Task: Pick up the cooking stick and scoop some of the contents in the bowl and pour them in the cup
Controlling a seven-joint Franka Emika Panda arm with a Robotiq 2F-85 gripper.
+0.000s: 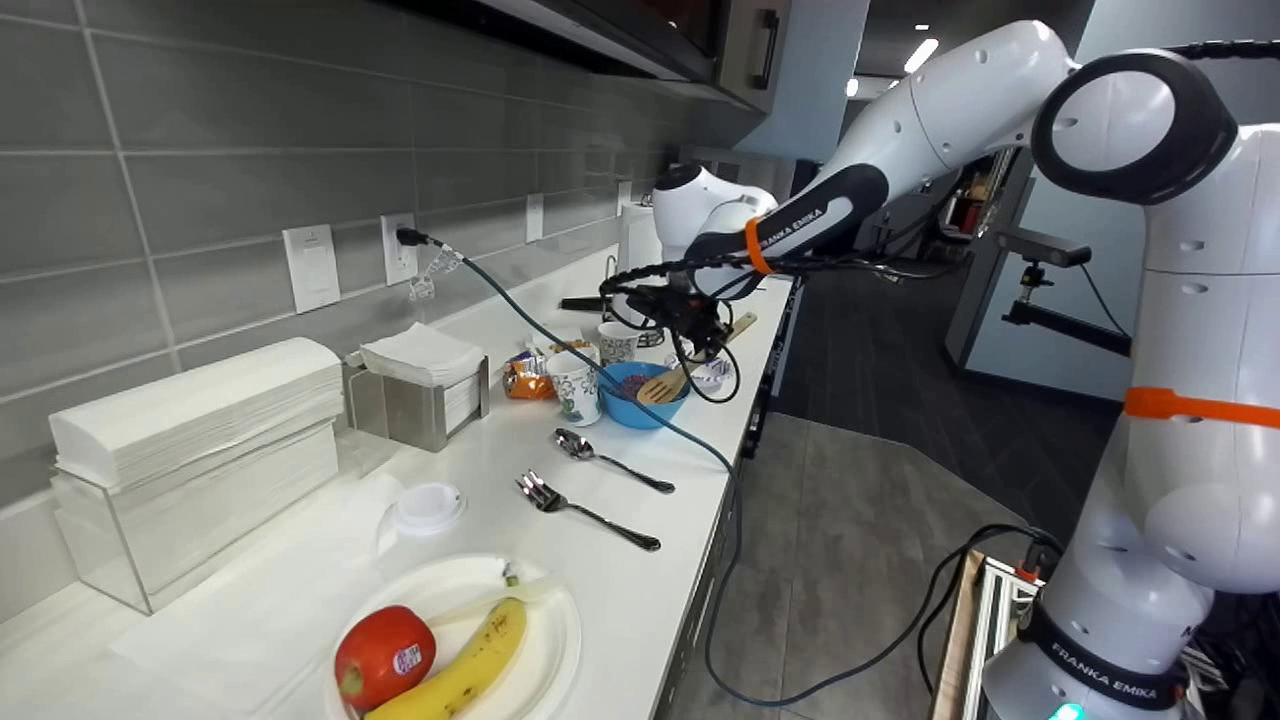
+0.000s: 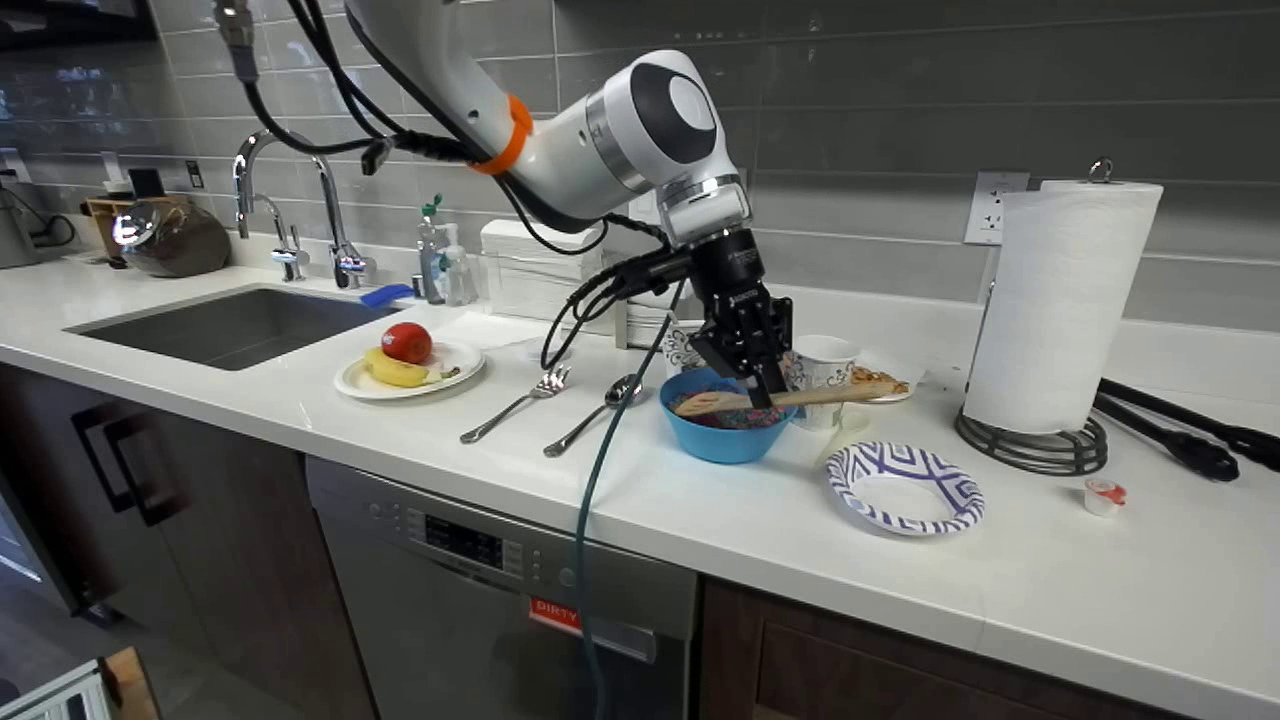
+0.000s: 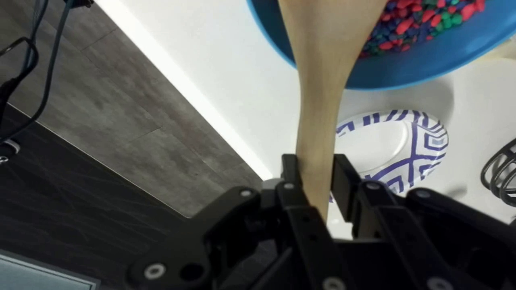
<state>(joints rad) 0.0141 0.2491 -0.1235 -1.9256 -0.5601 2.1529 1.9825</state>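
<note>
I have the cooking stick (image 3: 318, 92) by its handle, my jaws clamped on it from both sides. It lies close to level, its slotted wooden head over the inside of the blue bowl (image 2: 725, 442); whether that head touches the contents (image 3: 417, 24), small red, green and dark blue pieces, I cannot tell. My jaws hang near the bowl's rim, and the handle runs on past them.

Just beside the bowl a patterned paper cup (image 1: 577, 395) stands upright, with another paper cup (image 1: 616, 348) close by. A purple-and-white paper dish (image 2: 905, 490) sits near the bowl on the same white surface (image 2: 1100, 590). On the side away from that dish lie a metal spoon (image 1: 610, 463) and, farther along, a fork (image 1: 590, 514). Beyond the fork, a white plate (image 1: 550, 640) carries a banana (image 1: 460, 665) and a red apple (image 1: 385, 655). Past the dish, at the opposite end, stands a paper towel roll (image 2: 1060, 310).
</note>
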